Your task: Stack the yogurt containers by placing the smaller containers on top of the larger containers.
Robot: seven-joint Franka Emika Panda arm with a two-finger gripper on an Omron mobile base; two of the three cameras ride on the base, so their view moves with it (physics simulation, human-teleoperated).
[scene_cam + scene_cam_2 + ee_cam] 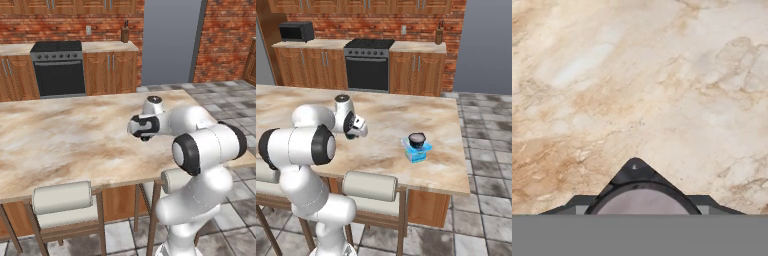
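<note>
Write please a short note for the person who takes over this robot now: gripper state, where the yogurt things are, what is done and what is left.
Gripper: over the bare marble counter; a dark round cup sits between its tips, apparently held.
Blue tub: on the counter near its right end, with another dark cup already on top.
Done: one cup stacked.
Left: set the held cup on the stack; open or shut cannot be confirmed.
</note>
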